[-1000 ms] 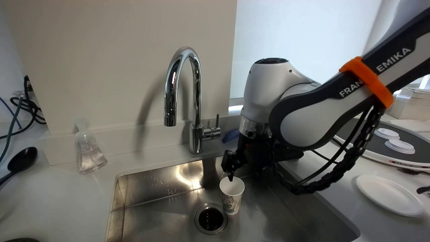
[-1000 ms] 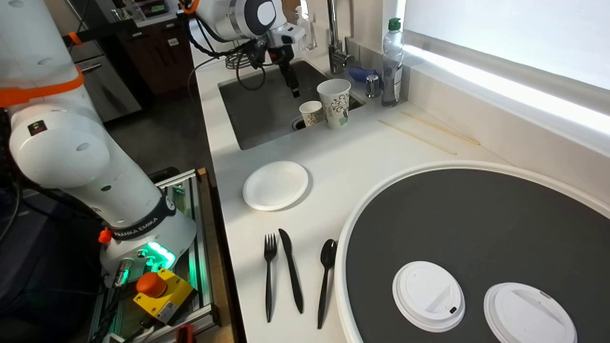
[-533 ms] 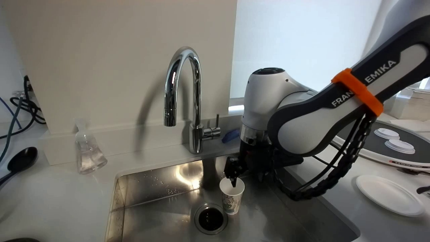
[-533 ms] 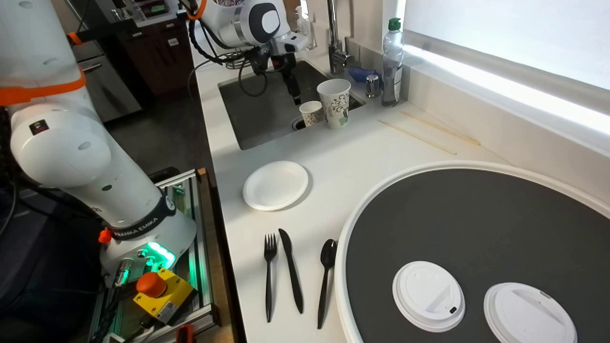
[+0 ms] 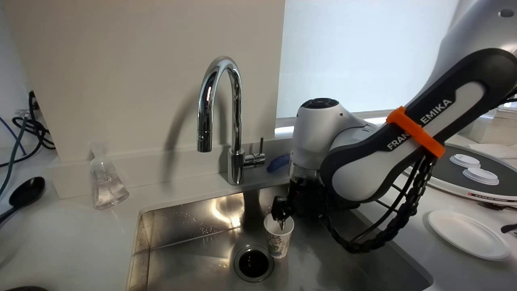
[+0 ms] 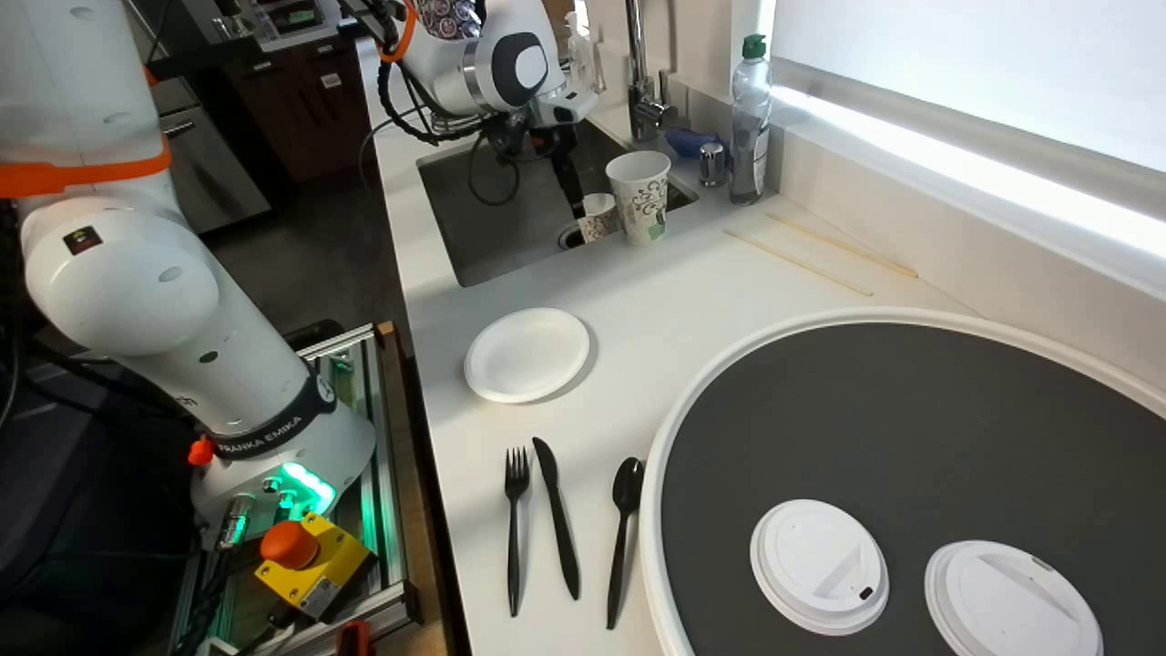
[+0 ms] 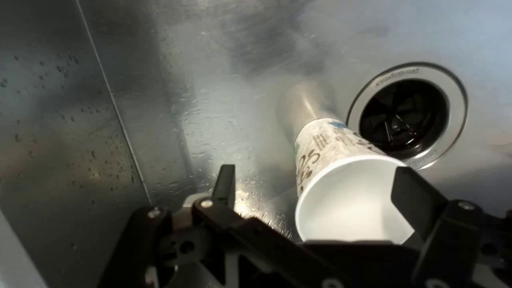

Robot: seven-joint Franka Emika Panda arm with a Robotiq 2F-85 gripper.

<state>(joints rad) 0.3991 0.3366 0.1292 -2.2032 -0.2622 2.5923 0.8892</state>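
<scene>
A white paper cup with a brown leafy print (image 5: pixel 278 242) stands upright in the steel sink (image 5: pixel 194 262), beside the drain (image 5: pixel 253 263). It also shows in the wrist view (image 7: pixel 320 152), mouth facing the camera. My gripper (image 7: pixel 314 186) is open, its fingers wide apart and holding nothing. In the wrist view one finger overlaps the cup's mouth and the other is off the cup, over the sink. In an exterior view a fingertip of the gripper (image 5: pixel 282 222) is at the cup's mouth. I cannot tell whether it is inside or touches the rim.
A larger printed cup (image 6: pixel 642 200) stands on the counter at the sink's edge. The faucet (image 5: pixel 235 121) rises behind the sink. A soap bottle (image 6: pixel 750 128), a white plate (image 6: pixel 526 355), black cutlery (image 6: pixel 557 519) and a round board (image 6: pixel 893 410) with two lids are on the counter.
The arm and gripper have moved down toward the small cup, so a fingertip is now at its mouth. The cup and the other objects have not moved.
</scene>
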